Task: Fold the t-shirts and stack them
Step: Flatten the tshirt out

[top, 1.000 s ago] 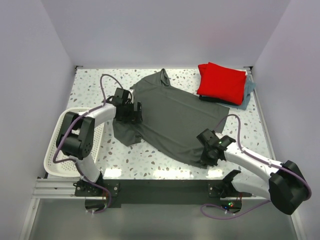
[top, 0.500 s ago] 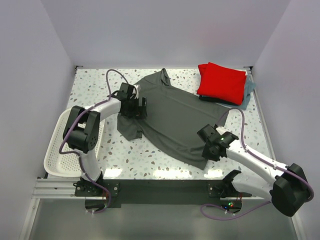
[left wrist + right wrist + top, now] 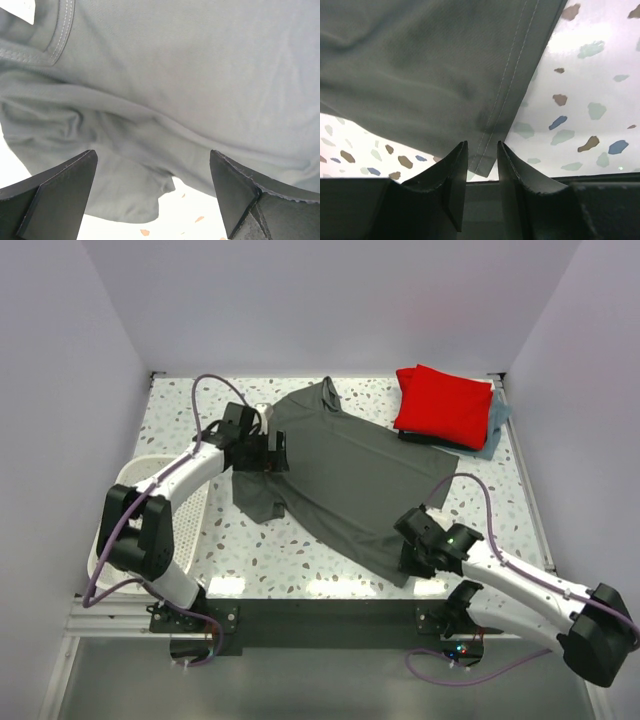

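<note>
The dark grey t-shirt [image 3: 350, 470] lies spread out flat, diagonally across the table. My left gripper [image 3: 272, 452] is wide open and empty at the shirt's left shoulder, just above the rumpled left sleeve [image 3: 255, 502]. In the left wrist view the gripper [image 3: 152, 155] hangs over the grey cloth [image 3: 175, 75]. My right gripper [image 3: 412, 558] is at the shirt's near hem corner. In the right wrist view its jaws [image 3: 482, 145] stand a narrow gap apart, with the flat hem corner [image 3: 487, 160] between them, not pinched. The folded red shirt [image 3: 442, 405] lies on the blue-grey one [image 3: 497, 425] at the back right.
A white basket [image 3: 110, 540] stands at the left edge beside the left arm. The black rail [image 3: 320, 615] runs along the table's near edge, just below the hem corner. White walls close in the back and both sides.
My left gripper has risen off the sleeve. My right gripper has opened a little.
</note>
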`<state>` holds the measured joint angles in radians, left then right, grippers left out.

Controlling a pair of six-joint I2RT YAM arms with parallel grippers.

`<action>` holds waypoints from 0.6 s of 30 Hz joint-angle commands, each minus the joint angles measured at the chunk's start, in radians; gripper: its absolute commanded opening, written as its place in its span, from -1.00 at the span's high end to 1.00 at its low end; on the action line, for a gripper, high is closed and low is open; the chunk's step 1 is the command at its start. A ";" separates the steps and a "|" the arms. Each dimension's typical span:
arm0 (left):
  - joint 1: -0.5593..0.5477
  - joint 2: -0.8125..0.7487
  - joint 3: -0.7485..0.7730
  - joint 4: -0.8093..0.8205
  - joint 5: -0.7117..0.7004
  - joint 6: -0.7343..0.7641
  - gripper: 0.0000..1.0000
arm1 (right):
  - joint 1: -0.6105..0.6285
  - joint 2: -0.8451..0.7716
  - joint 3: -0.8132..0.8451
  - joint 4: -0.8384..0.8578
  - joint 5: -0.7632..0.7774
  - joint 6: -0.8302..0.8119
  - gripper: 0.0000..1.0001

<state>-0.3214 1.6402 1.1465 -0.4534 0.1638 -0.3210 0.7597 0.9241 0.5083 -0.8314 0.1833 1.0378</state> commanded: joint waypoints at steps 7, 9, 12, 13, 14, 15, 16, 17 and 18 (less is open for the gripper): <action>0.002 -0.082 -0.044 -0.054 0.003 -0.007 -1.00 | 0.099 0.044 -0.016 0.032 0.013 0.114 0.29; 0.010 -0.083 -0.048 -0.059 -0.006 -0.007 -1.00 | 0.136 0.071 -0.007 0.017 0.024 0.149 0.29; 0.030 -0.074 -0.054 -0.071 0.006 -0.012 -1.00 | 0.182 0.097 0.007 -0.004 0.042 0.182 0.29; 0.034 -0.072 -0.057 -0.071 0.008 -0.012 -1.00 | 0.190 0.101 0.018 -0.011 0.047 0.185 0.29; 0.038 -0.075 -0.060 -0.071 0.011 -0.012 -1.00 | 0.202 0.107 0.019 -0.014 0.047 0.188 0.29; 0.038 -0.077 -0.067 -0.070 0.011 -0.010 -1.00 | 0.208 0.114 0.021 -0.015 0.050 0.191 0.28; 0.039 -0.080 -0.068 -0.070 0.011 -0.010 -1.00 | 0.211 0.117 0.021 -0.014 0.048 0.194 0.28; 0.042 -0.082 -0.068 -0.070 0.011 -0.007 -1.00 | 0.216 0.119 0.019 -0.012 0.047 0.199 0.28; 0.044 -0.083 -0.073 -0.073 0.013 -0.006 -1.00 | 0.217 0.121 0.021 -0.012 0.045 0.199 0.27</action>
<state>-0.2874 1.5913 1.0851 -0.5156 0.1642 -0.3222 0.9646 1.0389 0.4957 -0.8276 0.1921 1.1889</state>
